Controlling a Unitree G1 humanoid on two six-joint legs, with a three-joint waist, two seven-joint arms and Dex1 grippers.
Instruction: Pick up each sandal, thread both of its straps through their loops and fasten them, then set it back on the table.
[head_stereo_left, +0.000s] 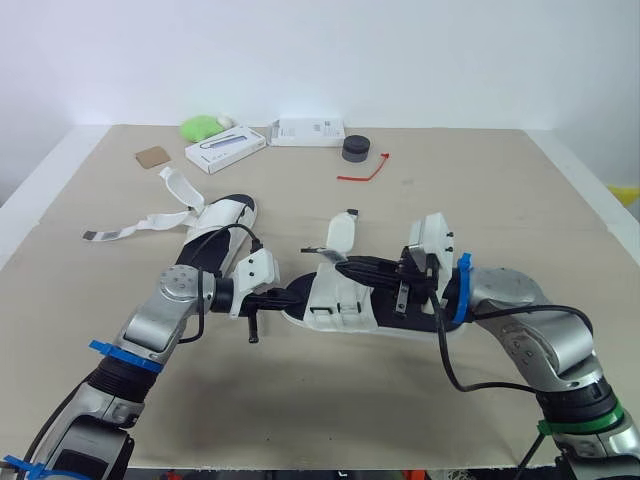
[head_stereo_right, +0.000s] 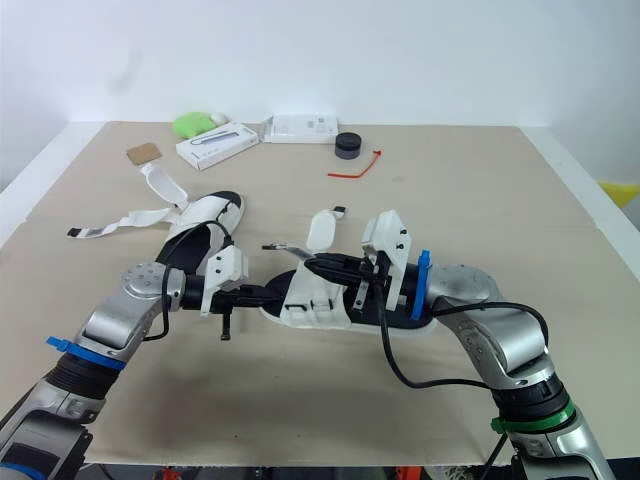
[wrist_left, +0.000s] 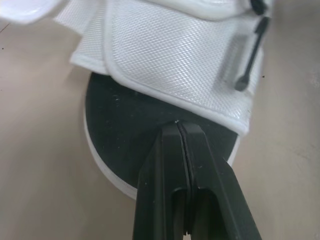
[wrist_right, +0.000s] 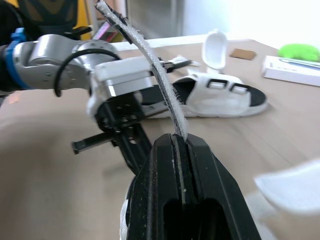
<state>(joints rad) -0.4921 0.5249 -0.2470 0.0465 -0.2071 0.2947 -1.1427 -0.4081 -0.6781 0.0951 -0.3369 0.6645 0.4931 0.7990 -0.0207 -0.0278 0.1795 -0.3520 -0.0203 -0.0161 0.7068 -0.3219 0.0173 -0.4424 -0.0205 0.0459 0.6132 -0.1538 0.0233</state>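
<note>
The right gripper (wrist_right: 181, 140) was clamped on the thin strap (wrist_right: 159, 75) of the sandal (head_stereo_left: 345, 305). The sandal lay on the table (head_stereo_left: 500, 200) between the grippers, and the closed fingertips of the left gripper (wrist_left: 181, 127) rested on its toe. The strap looked light and floppy, best pinched near its free end, and the sole seemed stiff enough to pin.

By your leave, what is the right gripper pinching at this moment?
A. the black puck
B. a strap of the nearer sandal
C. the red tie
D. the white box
B: in the right wrist view the right gripper is shut on a thin strap that rises from between its fingers, and the head views place it over the nearer sandal.
</note>
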